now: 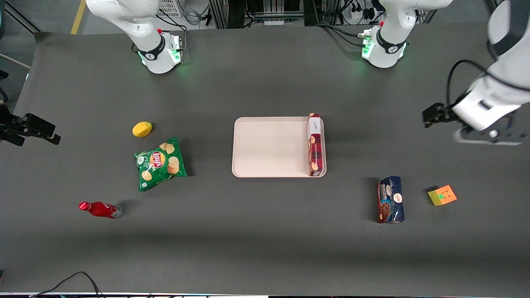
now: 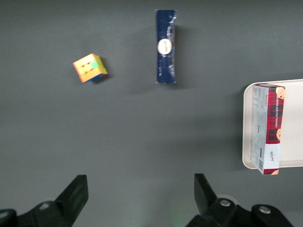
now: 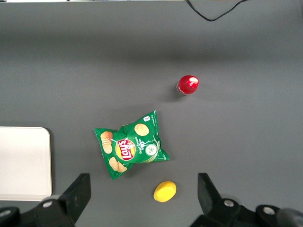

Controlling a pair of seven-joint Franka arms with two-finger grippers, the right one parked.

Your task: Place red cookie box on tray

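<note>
We see the red cookie box (image 1: 315, 144) standing on its long edge on the tray (image 1: 269, 147), along the side toward the working arm. Our gripper (image 2: 139, 198) hangs wide open and empty, well apart, over bare table. We think the job looks done; next we only need to park the arm.

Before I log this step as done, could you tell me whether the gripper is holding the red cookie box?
No, the gripper is open over bare table, while the red cookie box stands on the tray.
</note>
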